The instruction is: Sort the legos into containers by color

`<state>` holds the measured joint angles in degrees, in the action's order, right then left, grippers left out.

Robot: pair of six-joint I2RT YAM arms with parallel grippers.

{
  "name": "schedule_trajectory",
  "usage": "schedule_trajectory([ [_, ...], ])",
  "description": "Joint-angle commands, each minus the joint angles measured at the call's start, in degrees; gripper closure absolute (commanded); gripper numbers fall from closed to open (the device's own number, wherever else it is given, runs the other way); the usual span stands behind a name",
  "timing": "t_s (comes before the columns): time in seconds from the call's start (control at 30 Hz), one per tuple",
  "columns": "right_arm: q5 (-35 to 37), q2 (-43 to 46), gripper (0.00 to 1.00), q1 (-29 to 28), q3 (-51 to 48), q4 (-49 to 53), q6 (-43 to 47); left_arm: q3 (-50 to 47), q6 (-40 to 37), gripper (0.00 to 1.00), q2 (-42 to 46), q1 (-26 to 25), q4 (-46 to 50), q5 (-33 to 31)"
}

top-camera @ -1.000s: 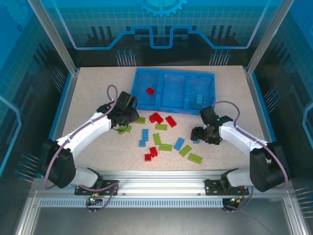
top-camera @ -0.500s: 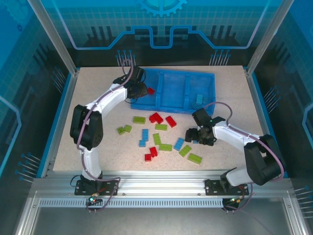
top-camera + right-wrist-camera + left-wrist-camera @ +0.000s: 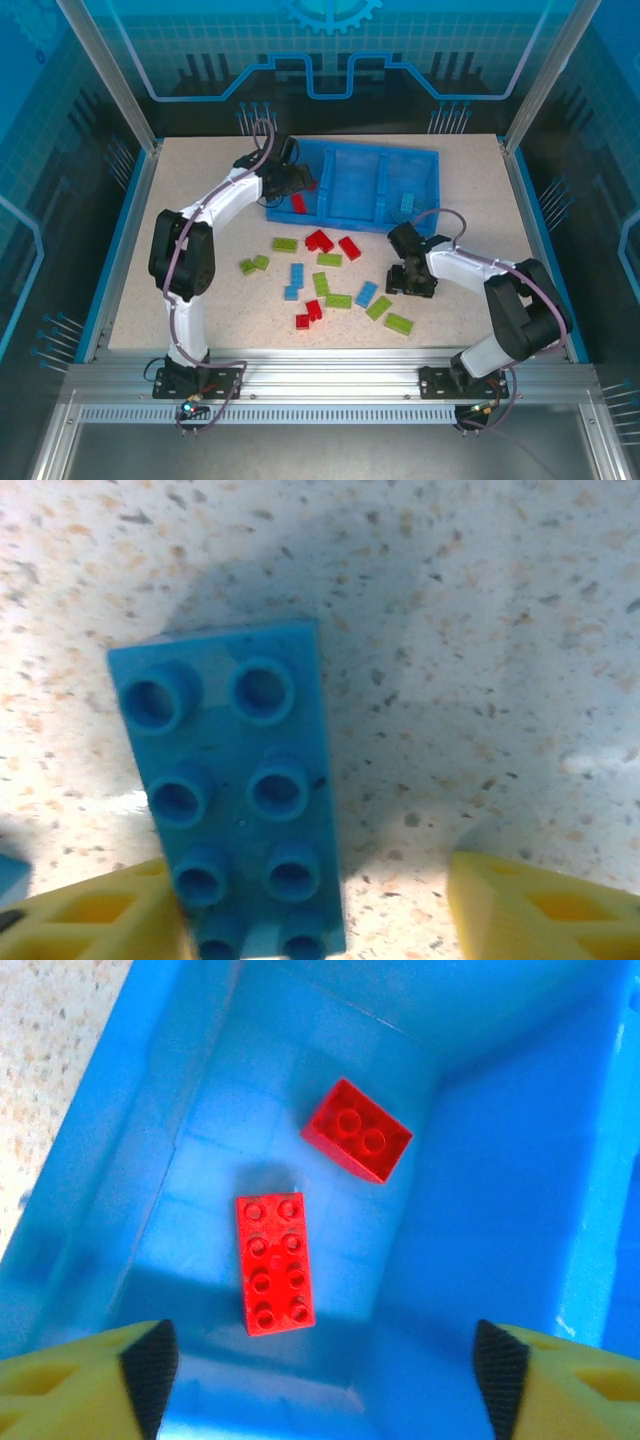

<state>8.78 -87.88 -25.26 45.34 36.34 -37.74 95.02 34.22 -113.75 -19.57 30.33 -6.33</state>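
Legos (image 3: 320, 283) in red, green and blue lie loose across the middle of the table (image 3: 190, 210), short of the blue tray (image 3: 430, 158) at the far edge. Over the tray's left-end compartment the left gripper (image 3: 320, 1360) hangs with jaws spread wide and empty. On that compartment's floor lie a long red brick (image 3: 275, 1260) and, apart from it, a smaller red brick (image 3: 358, 1140). Toward the table's right edge the right gripper (image 3: 320, 905) is down at the surface, jaws partway open astride a blue brick (image 3: 235, 780). One finger (image 3: 100, 910) touches it and the other stands clear.
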Motion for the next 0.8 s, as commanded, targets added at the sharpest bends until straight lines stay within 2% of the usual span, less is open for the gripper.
schedule_trajectory([
  [0.0, -0.27, -1.77, 0.47, -1.07, 1.49, -2.06, 0.97, -3.08, 0.55, 0.11, 7.44, -1.71, -1.98, 1.41],
  [0.13, 0.49, -1.27, 0.64, -1.29, 2.07, -1.47, 2.00, -10.52, 2.20, 0.04, 13.55, -2.45, -3.86, 1.79],
  [0.23, 1.12, 0.54, 0.70, -1.28, 3.27, 0.18, 3.31, -16.74, 3.09, 0.03, 18.34, -2.64, -5.38, 1.45],
  [0.4, 1.56, 5.15, 0.71, -0.21, 7.50, 2.38, 5.25, -25.84, 2.86, 0.03, 24.68, -2.62, -5.52, -1.00],
  [0.53, 0.09, 5.86, 0.71, 3.14, 12.01, 3.62, 7.19, -31.29, 3.13, 0.02, 28.02, -2.63, -4.40, -1.93],
  [0.67, -0.85, 1.89, 0.71, 7.22, 18.57, 4.31, 9.14, -36.83, 4.60, 0.03, 30.97, -2.91, -3.98, -2.70],
  [0.77, -0.95, -4.30, 0.71, 9.86, 24.65, 4.71, 10.98, -40.79, 5.74, 0.02, 33.00, -3.61, -4.00, -2.98],
])
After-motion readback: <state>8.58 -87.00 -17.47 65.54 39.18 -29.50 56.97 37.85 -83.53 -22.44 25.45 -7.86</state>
